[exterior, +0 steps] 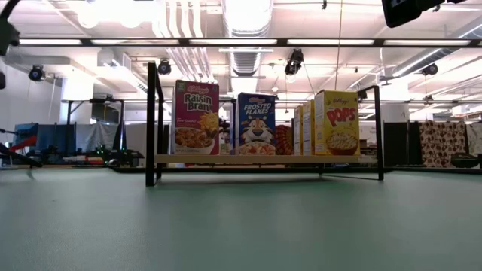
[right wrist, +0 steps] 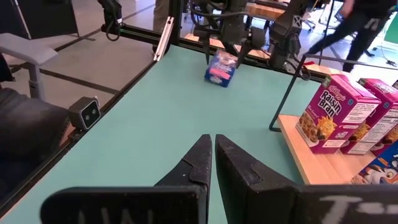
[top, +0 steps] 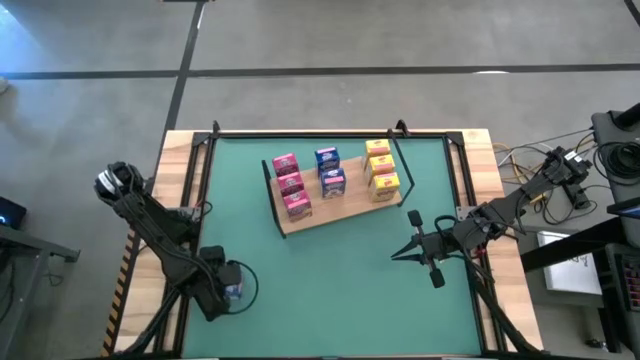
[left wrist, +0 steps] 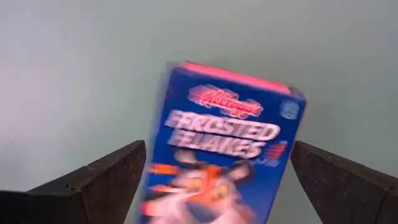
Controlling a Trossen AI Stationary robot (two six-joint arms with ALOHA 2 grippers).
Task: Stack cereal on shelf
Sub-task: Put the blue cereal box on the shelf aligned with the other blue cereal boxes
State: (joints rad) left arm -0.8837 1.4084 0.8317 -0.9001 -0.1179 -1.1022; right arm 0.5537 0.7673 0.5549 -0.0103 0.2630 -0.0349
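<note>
1. The green table mat [top: 330, 290] covers the work surface inside a pale wooden table edge [top: 178, 150], and both dark arms reach in over it from the left and right sides.
2. The shelf, a flat light-brown wooden board [top: 335, 212] with thin black wire frames [exterior: 151, 124] at its ends, lies slightly turned on the far half of the mat, near its middle.
3. The left arm comes in over the left edge; the left gripper [top: 228, 290] hangs above the mat there with its fingers [left wrist: 93, 186] spread wide apart.
4. The right arm reaches in from the right edge; the right gripper [top: 400, 252] hovers over bare mat just near of the board's right end, and its two dark fingers [right wrist: 196, 165] are pressed together on nothing.
5. Eight small cardboard cereal boxes stand on the board in three rows: three magenta Raisin Bran boxes [top: 290, 184] on the left, two blue Frosted Flakes boxes [top: 330, 172] in the middle, three yellow Pops boxes [top: 381, 170] on the right.
6. A ninth box, a blue Frosted Flakes box [left wrist: 224, 149], sits between the left gripper's spread fingers, well apart from the board. The left wrist view shows a clear gap on each side of it, so neither finger touches it.
</note>
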